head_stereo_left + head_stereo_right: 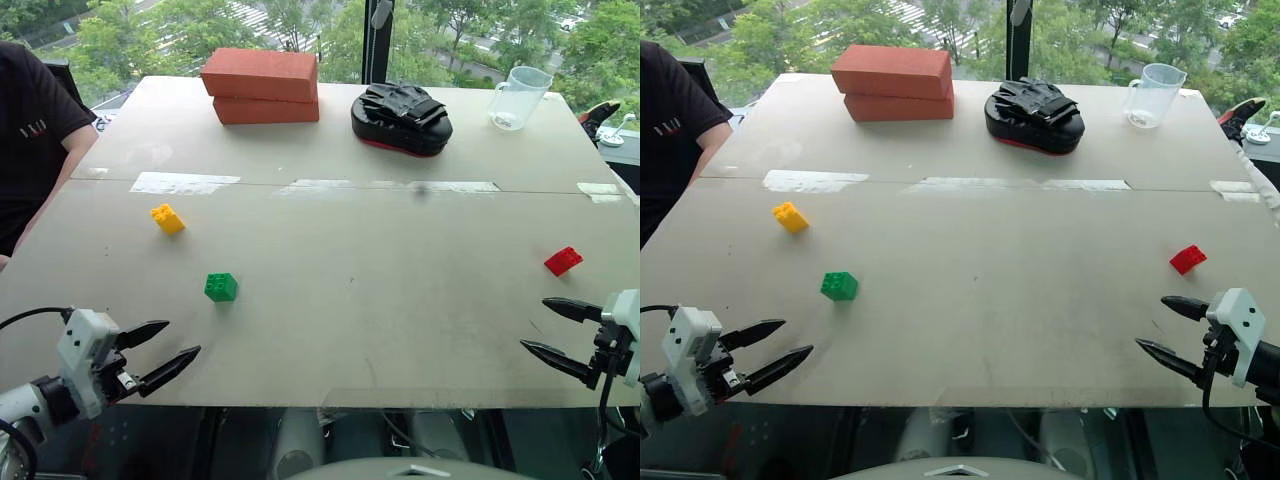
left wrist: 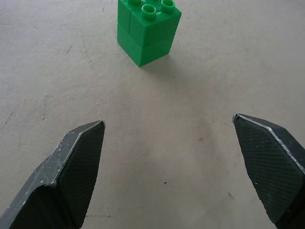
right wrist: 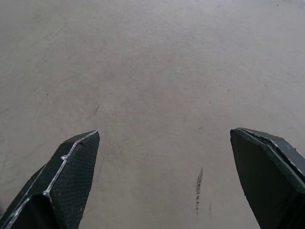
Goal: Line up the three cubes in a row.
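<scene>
On the grey table (image 1: 350, 330) in front of me, the three cubes sat scattered rather than in any row. The yellow cube (image 1: 167, 218) lay toward the left side, the green cube (image 1: 221, 287) a little nearer to me and slightly to its right, and the red cube (image 1: 563, 261) was well apart from both, close to the right edge.

I had the left gripper (image 1: 182, 341) over the near left corner of the table, its two black fingers spread wide with nothing between them; from the wrist camera I saw the green cube (image 2: 148, 30) standing ahead of the fingertips, untouched. The right gripper (image 1: 534, 327) hung over the near right edge, likewise wide apart and empty, with the red cube just beyond it.

Farther back, past a seam patched with white tape (image 1: 185, 183), I saw two stacked orange bricks (image 1: 262, 86), a black pad (image 1: 401, 120) and a clear measuring jug (image 1: 518, 97). A person's dark sleeve (image 1: 32, 110) showed at the table's left side.
</scene>
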Controlling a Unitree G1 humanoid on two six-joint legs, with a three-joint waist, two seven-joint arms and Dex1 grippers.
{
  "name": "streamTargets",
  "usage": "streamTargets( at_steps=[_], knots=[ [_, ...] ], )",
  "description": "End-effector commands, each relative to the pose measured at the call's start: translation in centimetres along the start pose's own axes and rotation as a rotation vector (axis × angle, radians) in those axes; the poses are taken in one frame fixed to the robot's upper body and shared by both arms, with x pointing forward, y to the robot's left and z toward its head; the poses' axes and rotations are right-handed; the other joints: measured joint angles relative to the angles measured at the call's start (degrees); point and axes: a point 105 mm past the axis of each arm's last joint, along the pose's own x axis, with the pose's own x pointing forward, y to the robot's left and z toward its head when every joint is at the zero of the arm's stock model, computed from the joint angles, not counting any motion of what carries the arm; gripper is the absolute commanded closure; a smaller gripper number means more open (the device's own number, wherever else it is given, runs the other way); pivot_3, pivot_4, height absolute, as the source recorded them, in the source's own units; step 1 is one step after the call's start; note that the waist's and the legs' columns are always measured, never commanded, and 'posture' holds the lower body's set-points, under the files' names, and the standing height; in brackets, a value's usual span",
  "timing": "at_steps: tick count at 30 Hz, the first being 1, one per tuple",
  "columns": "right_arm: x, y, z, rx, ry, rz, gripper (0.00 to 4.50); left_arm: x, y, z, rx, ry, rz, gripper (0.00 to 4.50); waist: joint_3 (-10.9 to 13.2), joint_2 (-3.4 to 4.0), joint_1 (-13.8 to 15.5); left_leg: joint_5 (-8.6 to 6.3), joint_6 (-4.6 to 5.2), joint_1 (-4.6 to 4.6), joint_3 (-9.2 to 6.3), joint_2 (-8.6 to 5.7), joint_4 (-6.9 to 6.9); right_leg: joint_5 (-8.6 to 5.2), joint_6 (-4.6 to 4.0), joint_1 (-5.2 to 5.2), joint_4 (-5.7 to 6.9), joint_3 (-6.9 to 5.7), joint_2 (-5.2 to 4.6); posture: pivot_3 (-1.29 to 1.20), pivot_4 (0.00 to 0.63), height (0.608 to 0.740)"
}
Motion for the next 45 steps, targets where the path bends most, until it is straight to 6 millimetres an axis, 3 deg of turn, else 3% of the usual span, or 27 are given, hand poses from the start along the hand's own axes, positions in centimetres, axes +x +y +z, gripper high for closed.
streamTargets(
  at_steps=[1, 4, 8, 11, 13, 15, 19, 25, 34, 37, 42, 45],
  knots=[
    [0.8, -0.7, 1.5, -0.05, -0.062, -0.056, 0.0, 0.3, 0.1, 1.1, 0.006, -0.066, 0.025, 0.09, -0.01, -0.01, -0.02, 0.0, 0.0, 0.0, 0.0, 0.0, 0.0, 0.0, 0.0, 0.0, 0.0, 0.0, 0.0, 0.0, 0.15, 0.74],
    [2.2, -2.8, 5.2, -0.105, -0.227, -0.235, 0.0, 1.5, 0.1, 4.0, -0.044, -0.212, 0.044, 0.09, 0.0, 0.0, -0.1, 0.0, 0.0, 0.06, -0.07, 0.05, 0.09, 0.01, 0.02, 0.01, 0.04, -0.04, -0.01, 0.0, 0.15, 0.74],
    [2.7, -5.3, 7.3, -0.122, -0.224, -0.396, 0.0, 2.8, -0.4, 7.9, -0.047, -0.318, 0.023, 0.09, -0.04, 0.05, 0.19, 0.01, 0.0, 0.06, -0.17, 0.02, 0.11, 0.01, 0.01, 0.01, 0.09, -0.1, -0.01, 0.0, 0.15, 0.74],
    [2.4, -7.9, 7.5, -0.073, -0.114, -0.504, 0.0, 4.2, -2.8, 10.6, 0.017, -0.345, -0.091, 0.09, -0.05, 0.04, 0.62, 0.01, 0.0, 0.05, -0.14, -0.08, 0.21, 0.03, 0.01, 0.02, 0.19, 0.0, -0.02, 0.0, 0.15, 0.74],
    [1.9, -9.9, 8.1, -0.036, -0.066, -0.566, 0.0, 5.4, -6.2, 12.2, 0.123, -0.316, -0.265, 0.09, -0.05, 0.05, 0.85, 0.01, 0.01, 0.03, -0.06, -0.19, 0.18, 0.05, -0.03, -0.02, 0.19, 0.04, 0.07, 0.0, 0.15, 0.74],
    [1.6, -10.9, 8.1, 0.008, -0.021, -0.591, 0.0, 6.0, -8.5, 12.9, 0.187, -0.29, -0.376, 0.09, -0.05, 0.07, 1.0, 0.01, 0.01, 0.0, -0.03, -0.32, 0.16, 0.15, -0.19, -0.03, 0.21, 0.01, 0.19, 0.0, 0.15, 0.74],
    [1.4, -11.8, 6.1, 0.094, 0.188, -0.562, 0.0, 7.0, -12.3, 13.7, 0.281, -0.258, -0.58, 0.09, -0.09, 0.13, 0.99, 0.14, 0.31, 0.01, 0.01, -0.59, 0.1, 0.24, 0.03, 0.01, 0.22, 0.03, 0.21, 0.0, 0.15, 0.74],
    [1.2, -13.5, 4.5, 0.137, 0.328, -0.55, 0.0, 7.4, -13.7, 14.0, 0.3, -0.251, -0.684, 0.09, -0.07, 0.21, 0.81, 0.15, 0.35, 0.08, 0.02, -0.57, 0.14, 0.14, 0.28, 0.01, 0.27, 0.09, 0.33, 0.0, 0.15, 0.74],
    [1.7, -14.6, 2.9, 0.209, 0.434, -0.491, 0.0, 7.6, -13.9, 14.3, 0.324, -0.271, -0.685, 0.09, -0.07, 0.23, 0.93, 0.15, 0.35, 0.07, 0.01, -0.57, 0.26, 0.12, 0.26, 0.03, 0.33, 0.12, 0.33, 0.0, 0.15, 0.74],
    [1.7, -14.5, 2.3, 0.204, 0.473, -0.468, 0.81, 7.6, -13.8, 14.2, 0.318, -0.273, -0.676, 0.0, -0.07, 0.23, 0.98, 0.16, 0.34, 0.05, 0.01, -0.58, 0.25, 0.16, 0.31, 0.03, 0.33, 0.13, 0.33, 0.0, 0.15, 0.74],
    [1.8, -14.4, 1.9, 0.179, 0.496, -0.444, 3.2, 7.5, -13.6, 13.9, 0.31, -0.268, -0.655, 0.0, -0.06, 0.24, 0.91, 0.16, 0.34, 0.07, 0.03, -0.58, 0.26, 0.16, 0.32, 0.03, 0.33, 0.16, 0.33, 0.0, 0.15, 0.74],
    [2.7, -13.7, 3.3, 0.093, 0.438, -0.373, 3.17, 7.5, -13.3, 13.8, 0.303, -0.271, -0.627, 0.0, -0.07, 0.25, 0.92, 0.16, 0.34, 0.07, 0.01, -0.57, 0.27, 0.15, 0.3, 0.03, 0.33, 0.13, 0.33, 0.0, 0.15, 0.74]
  ],
)
